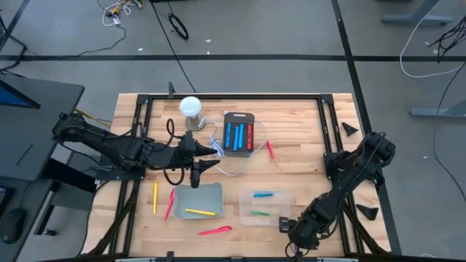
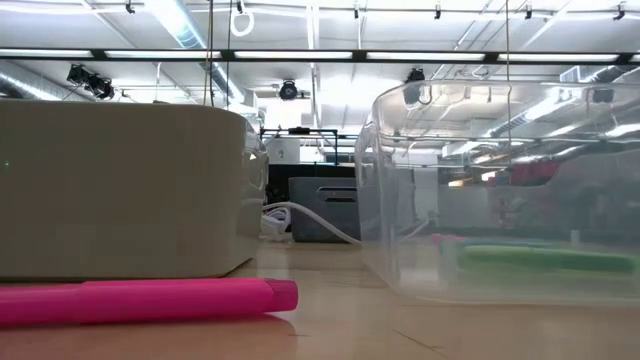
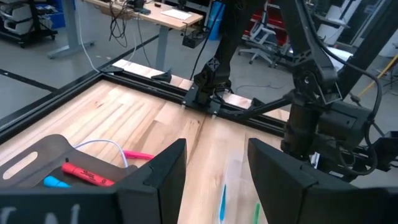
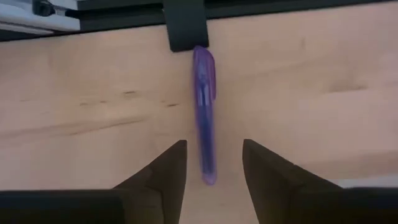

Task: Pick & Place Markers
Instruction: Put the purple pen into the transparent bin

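Your right gripper (image 4: pixel 213 163) is low over the wooden desk (image 1: pixel 298 167) at its near right edge, fingers apart and straddling a slim translucent purple marker (image 4: pixel 204 112) that lies flat on the wood, its far end touching a black frame bracket (image 4: pixel 185 25). The step in hand appears to be the grasp of this marker; the fingers are not yet clamped on it. Your next move likely calls for closing squarely across the barrel, lifting clear of the bracket, then carrying it to the clear plastic bin (image 1: pixel 264 207) just beside, which already holds a blue and a green marker.

Your left gripper (image 3: pixel 216 168) hovers mid-desk, fingers apart and empty, near the dark tray (image 1: pixel 239 134) of blue and red markers.

Other markers lie loose: a pink marker (image 1: pixel 215 231) at the near edge, a yellow one (image 1: pixel 199 212) in the grey tray (image 1: pixel 211 191).

No brand, label or writing can be read anywhere.
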Motion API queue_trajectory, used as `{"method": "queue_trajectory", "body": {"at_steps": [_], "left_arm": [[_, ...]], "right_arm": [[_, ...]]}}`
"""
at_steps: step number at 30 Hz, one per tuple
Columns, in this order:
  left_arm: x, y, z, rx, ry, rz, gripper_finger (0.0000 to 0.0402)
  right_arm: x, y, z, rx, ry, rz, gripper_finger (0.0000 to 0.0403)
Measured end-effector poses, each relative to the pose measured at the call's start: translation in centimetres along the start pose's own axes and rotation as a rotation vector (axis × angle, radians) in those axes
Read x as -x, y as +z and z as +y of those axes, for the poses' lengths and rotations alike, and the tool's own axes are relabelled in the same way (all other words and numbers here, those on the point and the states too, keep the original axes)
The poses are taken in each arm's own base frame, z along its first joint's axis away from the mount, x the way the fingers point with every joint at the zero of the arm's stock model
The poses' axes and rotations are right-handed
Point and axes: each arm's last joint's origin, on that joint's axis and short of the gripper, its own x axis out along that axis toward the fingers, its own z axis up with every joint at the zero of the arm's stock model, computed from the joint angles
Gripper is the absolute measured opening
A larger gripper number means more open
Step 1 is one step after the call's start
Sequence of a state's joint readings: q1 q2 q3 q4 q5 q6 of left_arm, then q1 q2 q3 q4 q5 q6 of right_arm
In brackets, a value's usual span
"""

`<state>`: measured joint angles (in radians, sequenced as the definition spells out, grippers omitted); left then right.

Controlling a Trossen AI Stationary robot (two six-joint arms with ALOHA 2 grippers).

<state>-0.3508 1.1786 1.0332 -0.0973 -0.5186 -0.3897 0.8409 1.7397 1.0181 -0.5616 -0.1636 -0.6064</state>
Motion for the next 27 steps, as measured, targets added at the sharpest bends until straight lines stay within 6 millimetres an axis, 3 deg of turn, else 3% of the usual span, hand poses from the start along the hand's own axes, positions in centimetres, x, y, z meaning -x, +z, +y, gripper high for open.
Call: {"method": "queue_trajectory", "body": {"at_steps": [7, 27], "left_arm": [[0.0, 0.0, 0.0, -0.002, 0.001, 0.004, 0.0179], [0.0, 0.0, 0.0, 0.009, 0.0, 0.004, 0.0179]], "right_arm": [[-0.8, 0.0, 0.2, 0.017, 0.016, -0.002, 0.0157], [-0.8, 0.3, 1.0, 0.032, 0.036, 0.016, 0.0157]]}}
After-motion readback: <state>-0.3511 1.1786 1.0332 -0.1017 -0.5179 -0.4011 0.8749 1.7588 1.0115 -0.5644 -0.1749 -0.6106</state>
